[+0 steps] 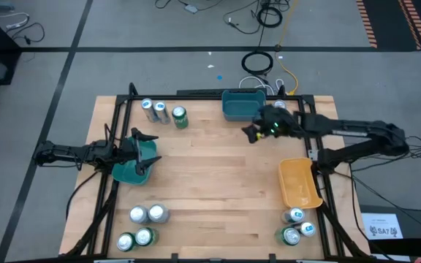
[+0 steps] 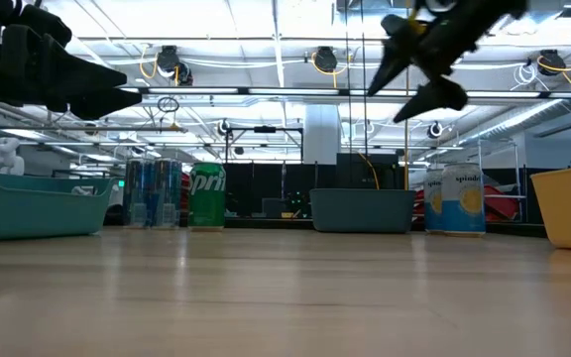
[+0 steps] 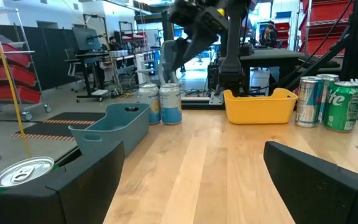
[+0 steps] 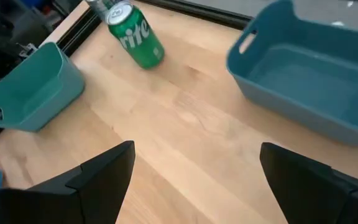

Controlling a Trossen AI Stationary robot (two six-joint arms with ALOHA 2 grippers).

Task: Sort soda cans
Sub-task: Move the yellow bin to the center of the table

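The soda cans stand in four clusters at the table's corners, all upright and none held. Going left to right in the high view: a group of four (image 1: pixel 140 226) sits at the near-left corner, with three more (image 1: pixel 164 112) at the far-left edge, the green can (image 1: pixel 180 117) at that row's right end. Between these groups the left gripper (image 1: pixel 146 148) hovers over the teal tray (image 1: pixel 126 172) with its fingers spread wide and nothing between them; the left wrist view shows a silver can top (image 3: pixel 22 172) low beside it, though whether that can rests inside the tray cannot be told. Past the bare middle of the table (image 1: pixel 210 183), the blue tray (image 1: pixel 241 105) sits at the far edge, and the right gripper (image 1: pixel 252 133) hangs just in front of it, raised above the wood, jaws apart and empty. Farther right lies the yellow tray (image 1: pixel 300 182), with two cans (image 1: pixel 279 106) just beside the blue tray's right end and three cans (image 1: pixel 297 224) at the near-right corner.

The step in hand appears to be a reach for another can. From the right wrist view, the green can is the nearest candidate; taking it would call for moving across, descending around its sides and closing.
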